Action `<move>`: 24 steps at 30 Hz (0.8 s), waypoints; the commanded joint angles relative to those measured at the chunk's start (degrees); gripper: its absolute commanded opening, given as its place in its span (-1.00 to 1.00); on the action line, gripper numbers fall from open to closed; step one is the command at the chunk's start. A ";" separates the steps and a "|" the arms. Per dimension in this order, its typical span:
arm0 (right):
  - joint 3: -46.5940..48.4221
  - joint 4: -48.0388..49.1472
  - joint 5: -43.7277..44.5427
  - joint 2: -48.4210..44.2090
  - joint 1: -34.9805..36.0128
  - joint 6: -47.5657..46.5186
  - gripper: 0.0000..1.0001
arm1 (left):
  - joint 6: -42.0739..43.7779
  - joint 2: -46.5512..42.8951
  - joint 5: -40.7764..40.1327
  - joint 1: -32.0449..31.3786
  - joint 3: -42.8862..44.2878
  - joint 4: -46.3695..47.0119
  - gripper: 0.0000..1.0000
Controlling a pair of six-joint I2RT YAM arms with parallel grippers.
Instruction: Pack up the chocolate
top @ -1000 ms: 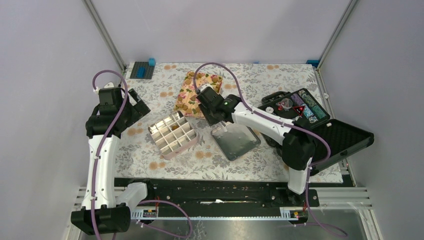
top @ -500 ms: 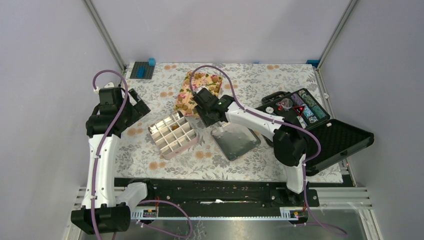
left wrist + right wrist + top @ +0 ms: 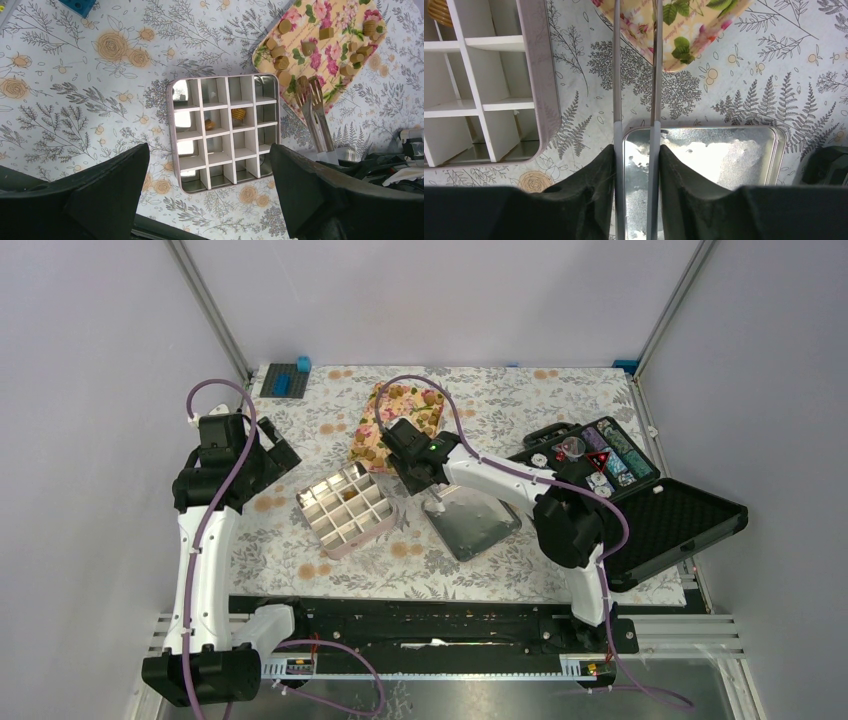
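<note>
On the flowered cloth (image 3: 75, 100) a square metal tin (image 3: 171, 135) is set, its corners rounded and its mirror-bright inside split by thin white dividers into four rows of four cells. Two cells near the middle are each filled by one ribbed, golden-brown lump of chocolate (image 3: 239, 113); the other cells are seen bare and shiny. More chocolate (image 3: 281, 62), in small matte lumps of olive to tan, some round and some blocky, is scattered over a rectangular yellow tray (image 3: 316, 60) printed with pink roses and green leaves, just beyond the tin. A flat lid (image 3: 724, 150) of dull, smudged metal with a raised rim is laid beside the tin, nearer the right arm. Slim steel tongs (image 3: 315, 112) with forked tips are pinched between the black fingers of the right gripper (image 3: 636, 150), their two blades held a narrow gap apart and reaching over the lid's edge to the near corner of the tray, where the tips are seen close beside several lumps; whether any lump is touched cannot be told. The left gripper (image 3: 208, 150) is held above the tin with its broad black fingers spread wide and nothing between them. Well to the right, a black case (image 3: 640, 510) is laid open, one half lined with dark foam.
</note>
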 commanded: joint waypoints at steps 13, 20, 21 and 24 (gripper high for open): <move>-2.52 1.80 0.94 -12.47 -0.44 1.16 -0.44 | 0.42 -0.50 0.79 0.40 -0.95 3.13 0.97; -6.85 1.51 -1.51 -20.02 2.85 3.56 -0.44 | 0.33 -0.16 1.70 0.43 -0.96 3.70 0.97; -6.85 1.15 -0.79 -20.45 4.21 4.01 -0.44 | 0.31 -0.21 1.67 0.42 -1.03 3.82 0.97; -6.99 0.72 -0.79 -21.14 8.04 4.54 -0.43 | 0.18 -0.46 1.79 0.37 -1.27 3.81 0.97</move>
